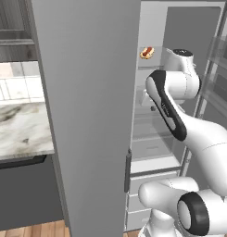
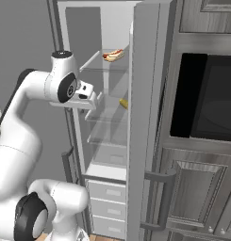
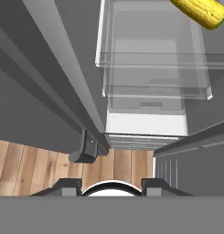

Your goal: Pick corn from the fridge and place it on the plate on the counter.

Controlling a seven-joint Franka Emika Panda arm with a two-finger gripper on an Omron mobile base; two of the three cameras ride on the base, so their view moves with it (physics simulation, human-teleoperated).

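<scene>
Upper right of the hand view, bumpy yellow corn (image 3: pixel 200 11) lies on a clear glass fridge (image 2: pixel 112 141) shelf; claw (image 3: pixel 111 185) empty, spread unclear.

A hot dog (image 1: pixel 147 52) in a tan bun lies on an upper glass shelf (image 2: pixel 103 66), well above the white drawers (image 2: pixel 105 208) at the bottom. A black built-in oven (image 2: pixel 205 99) sits in dark grey panelled cabinets (image 2: pixel 194 197) to the right. Wooden plank flooring (image 3: pixel 42 167) shows below, and pale wall tiles (image 1: pixel 17 88) at the far left.
</scene>
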